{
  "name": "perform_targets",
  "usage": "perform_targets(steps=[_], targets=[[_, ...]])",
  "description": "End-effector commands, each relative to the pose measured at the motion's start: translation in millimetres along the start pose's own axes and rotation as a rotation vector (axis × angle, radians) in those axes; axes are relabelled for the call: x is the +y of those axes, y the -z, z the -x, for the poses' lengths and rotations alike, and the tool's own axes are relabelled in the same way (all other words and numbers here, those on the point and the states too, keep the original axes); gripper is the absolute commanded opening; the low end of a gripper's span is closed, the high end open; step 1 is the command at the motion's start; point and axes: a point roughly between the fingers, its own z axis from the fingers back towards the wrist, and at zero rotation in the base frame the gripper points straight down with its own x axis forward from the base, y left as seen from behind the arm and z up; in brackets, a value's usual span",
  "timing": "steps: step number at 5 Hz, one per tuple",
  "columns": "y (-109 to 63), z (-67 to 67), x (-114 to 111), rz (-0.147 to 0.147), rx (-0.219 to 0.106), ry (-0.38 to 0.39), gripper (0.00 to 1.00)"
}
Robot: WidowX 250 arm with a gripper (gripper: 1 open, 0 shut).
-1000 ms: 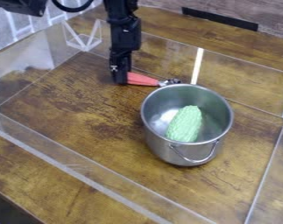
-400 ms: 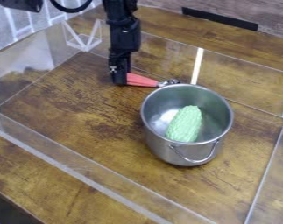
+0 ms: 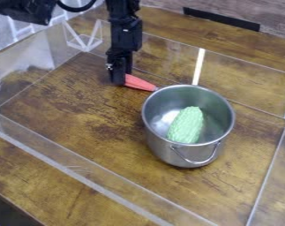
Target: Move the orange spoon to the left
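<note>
The orange spoon [image 3: 141, 84] lies on the wooden table just up and left of the steel pot. Only its red-orange handle shows clearly. I cannot make out its silver bowl near the pot's rim. My black gripper [image 3: 116, 79] reaches straight down from above. Its fingertips are closed on the left end of the spoon's handle, at table height.
The steel pot [image 3: 162, 148] stands right of centre with a green knobbly object [image 3: 187, 124] inside it. Low clear plastic walls [image 3: 74, 168] fence the work area at the front, left and right. A white strip [image 3: 200, 64] stands behind the pot.
The gripper has shifted a little to the left and back. The spoon's handle has gone with it, and the silver bowl that showed beside the pot rim no longer stands out.
</note>
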Motion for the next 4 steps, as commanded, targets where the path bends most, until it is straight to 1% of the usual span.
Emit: perform_targets(steps=[1,2,4], targets=[[-11.7,4.5,1.5,-0.016,0.005,-0.003,0.00],[-14.8,14.8,0.3,-0.005,0.008,-0.034,0.00],[-34.1,25.4,-12.1,0.018,0.014,-0.102,0.00]])
